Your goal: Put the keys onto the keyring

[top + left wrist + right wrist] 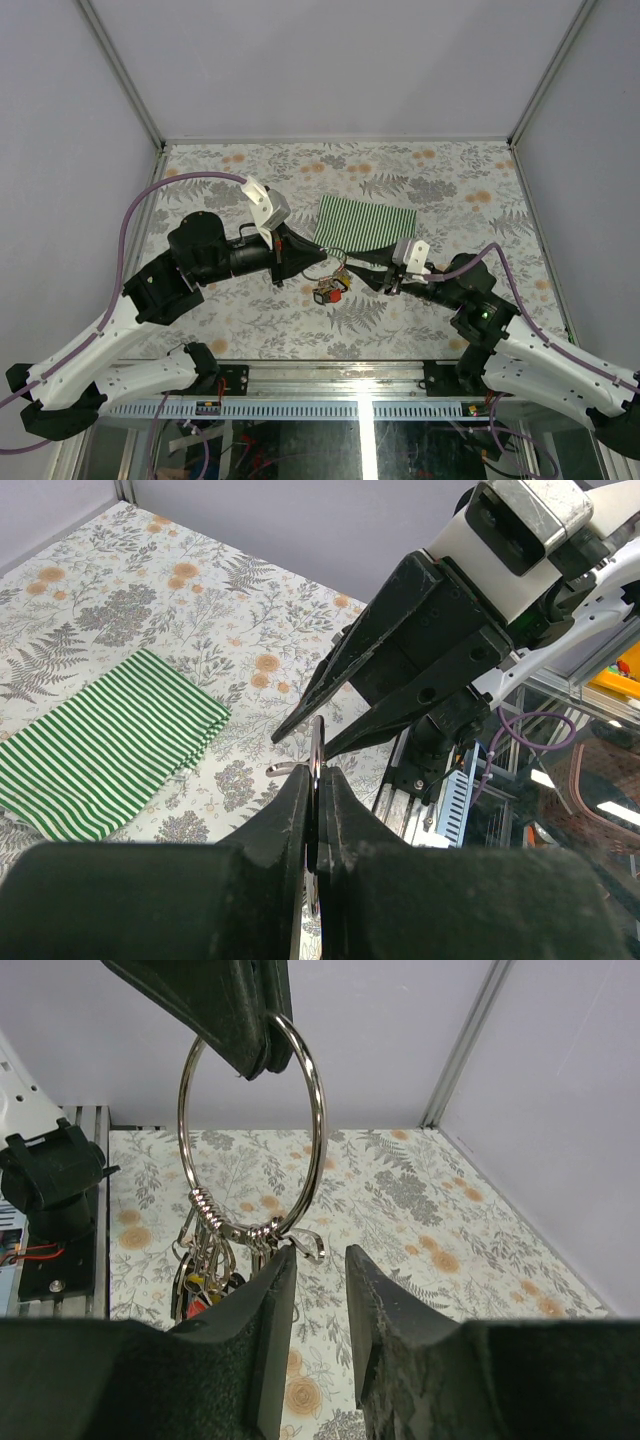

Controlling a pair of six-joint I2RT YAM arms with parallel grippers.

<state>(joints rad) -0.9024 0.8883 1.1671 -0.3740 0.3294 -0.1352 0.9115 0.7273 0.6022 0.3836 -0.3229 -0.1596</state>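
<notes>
Keys (205, 1278), tagged red, yellow and black, hang in a bunch from the bottom of the keyring (320, 1110), which is held in the air over the middle of the table (450, 180). The table has a floral print. The green-and-white striped cloth (365, 222) lies flat on it just behind the ring, with nothing touching it.

The two grippers meet nose to nose at the centre. The left gripper (315, 780) is clamped tight on the ring's top edge, so the ring hangs upright below its fingers. The right gripper (318, 1256) sits just under the ring's lowest point, fingers a little apart with only table showing through the gap — it grips nothing visible. Smallest of all, a hooked wire end (312, 1248) curls off the ring just above that gap. No loose key shows on the table, and I cannot tell whether each key is fully threaded.

Risks, as I judge them: the left hold is a pinch on thin round wire, so a nudge from the right fingers could swivel the ring or pop it free — and drop the bunch. If the right fingers close off-target, they could catch the hook instead of a key. Tilting the ring could let a key slide off that end.
</notes>
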